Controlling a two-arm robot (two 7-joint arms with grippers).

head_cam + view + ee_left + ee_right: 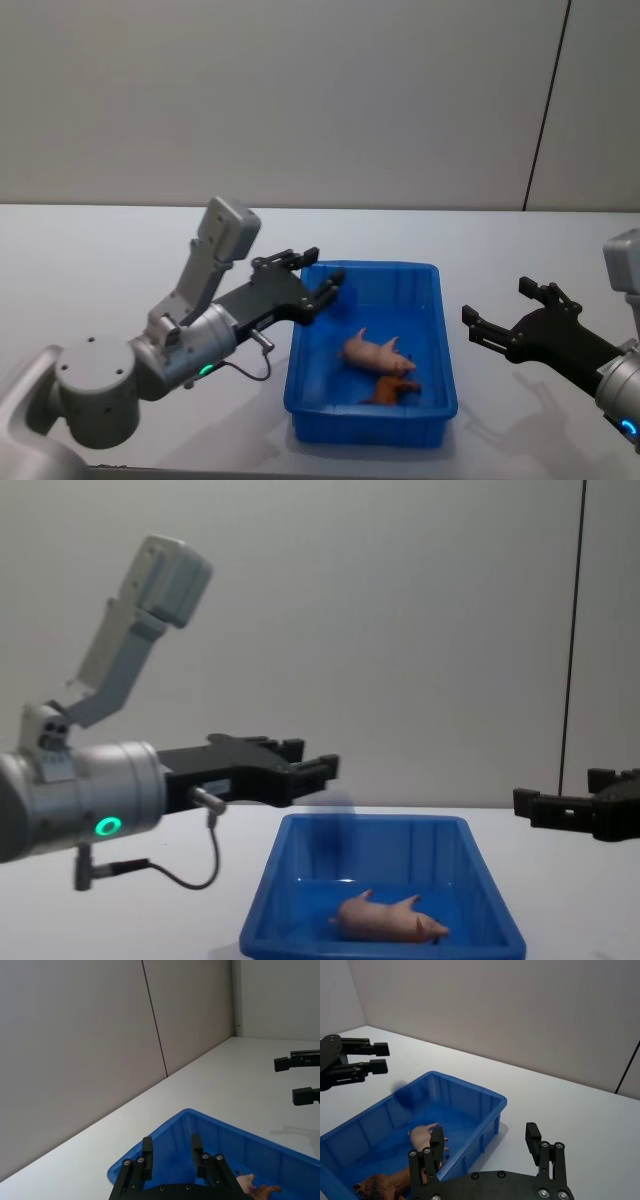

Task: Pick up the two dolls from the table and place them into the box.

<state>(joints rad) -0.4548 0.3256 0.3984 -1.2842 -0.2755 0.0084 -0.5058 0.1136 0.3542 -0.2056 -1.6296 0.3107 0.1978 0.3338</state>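
Note:
The blue box stands on the table between my arms. Inside it a pale pink pig lies on its side, and a brown animal lies beside it at the near end. My left gripper hovers open and empty over the box's far left corner. My right gripper hangs open and empty above the table to the right of the box.
The white table runs back to a grey wall. A thin cable loops from my left wrist near the box's left wall.

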